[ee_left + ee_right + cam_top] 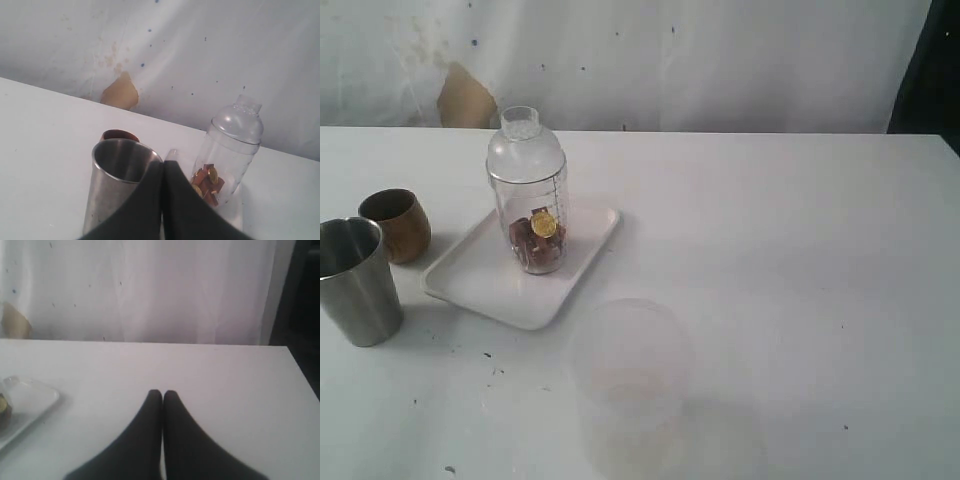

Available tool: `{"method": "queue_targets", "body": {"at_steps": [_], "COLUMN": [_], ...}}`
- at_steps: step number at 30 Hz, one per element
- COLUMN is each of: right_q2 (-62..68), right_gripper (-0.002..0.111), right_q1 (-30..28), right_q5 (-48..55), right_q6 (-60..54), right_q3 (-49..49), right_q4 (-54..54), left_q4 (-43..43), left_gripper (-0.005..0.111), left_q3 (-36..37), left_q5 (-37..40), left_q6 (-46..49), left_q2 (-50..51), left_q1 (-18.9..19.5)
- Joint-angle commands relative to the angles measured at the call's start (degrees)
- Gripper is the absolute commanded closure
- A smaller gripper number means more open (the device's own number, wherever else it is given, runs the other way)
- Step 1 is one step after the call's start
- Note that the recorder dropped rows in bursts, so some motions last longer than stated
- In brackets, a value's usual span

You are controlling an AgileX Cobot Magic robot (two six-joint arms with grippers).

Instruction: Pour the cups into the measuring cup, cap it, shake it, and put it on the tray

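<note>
The clear measuring cup (532, 215) stands upright on the white tray (490, 285), with a domed clear cap (527, 148) on it and brown pieces and gold coins at its bottom. Left of the tray are the brown wooden cup (398, 225) and the steel tumbler (358, 282), both upright on the table. Neither gripper shows in the exterior view. In the left wrist view my left gripper (163, 162) is shut and empty, just in front of the tumbler (117, 185), with the measuring cup (230, 145) beyond it. My right gripper (162, 392) is shut and empty above bare table, and the tray (30, 400) lies off to its side.
A wide frosted translucent tub (630, 385) stands near the table's front edge, in front of the tray. A white curtain with a tan stain (466, 98) hangs behind the table. The table's right edge meets a dark area (930, 70).
</note>
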Motion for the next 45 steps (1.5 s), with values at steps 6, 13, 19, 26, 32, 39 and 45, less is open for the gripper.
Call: {"method": "queue_targets", "body": {"at_steps": [6, 13, 19, 26, 32, 39, 45], "right_q2": [-28.53, -28.53, -28.53, -28.53, -28.53, -28.53, -28.53], "right_gripper": [0.108, 0.108, 0.108, 0.108, 0.108, 0.108, 0.108], "right_q1": [-0.07, -0.07, -0.07, -0.07, -0.07, -1.36, -1.95], "right_q5": [9.95, 9.63, 9.63, 9.63, 9.63, 8.91, 6.8], "right_q6": [3.6, 3.6, 3.6, 3.6, 3.6, 3.08, 3.08], "right_q3": [8.51, 8.36, 8.36, 8.36, 8.36, 9.51, 16.65], "right_q4": [-1.25, -0.8, -0.8, -0.8, -0.8, -0.8, -0.8], "left_q4": [-0.41, -0.41, -0.41, -0.41, -0.41, -0.41, -0.41], "left_gripper": [0.107, 0.107, 0.107, 0.107, 0.107, 0.107, 0.107], "left_q3": [0.32, 0.32, 0.32, 0.32, 0.32, 0.32, 0.32], "left_q5": [-0.77, -0.88, -0.88, -0.88, -0.88, -0.88, -0.88], "left_q6": [0.03, 0.03, 0.03, 0.03, 0.03, 0.03, 0.03], "left_q2": [-0.25, -0.25, -0.25, -0.25, -0.25, -0.25, -0.25], "left_q1": [0.0, 0.0, 0.0, 0.0, 0.0, 0.0, 0.0]}}
